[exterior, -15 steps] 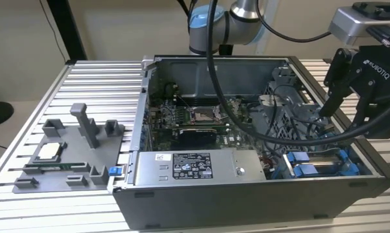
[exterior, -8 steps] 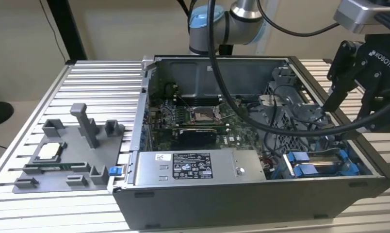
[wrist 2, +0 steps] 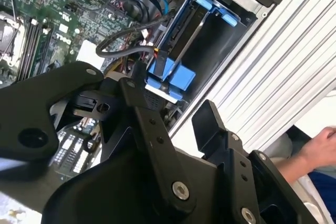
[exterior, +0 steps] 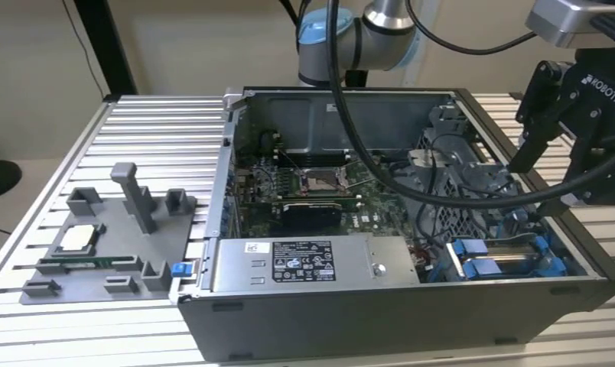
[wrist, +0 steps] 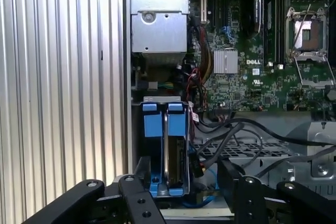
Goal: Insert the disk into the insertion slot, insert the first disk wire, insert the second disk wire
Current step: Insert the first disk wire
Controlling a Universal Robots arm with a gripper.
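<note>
Hovering pincer [wrist: 184, 166], spread and empty, above case's [exterior: 389, 321] 4 o'clock corner in exterior view. Disk [wrist: 166, 150] appears seated edge-up in insertion slot [wrist: 163, 99] below, blue tabs showing; full seating unclear. Risk: loose black wires [wrist: 231, 129] just beside slot, at its 12 o'clock, may snag or get crushed on descent. Farther: bare motherboard [wrist: 252, 72] open to stray knock. Person's hand [wrist 2: 320, 150] past worktop [wrist: 63, 77] edge, collision hazard.

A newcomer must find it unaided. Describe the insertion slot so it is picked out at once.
Start at the open computer case on the ribbed table. Along its near wall, pass the white-labelled grey power-supply box toward the exterior view's right. The insertion slot is the grey sheet-metal bay there; bright blue plastic fittings set it apart.
</note>
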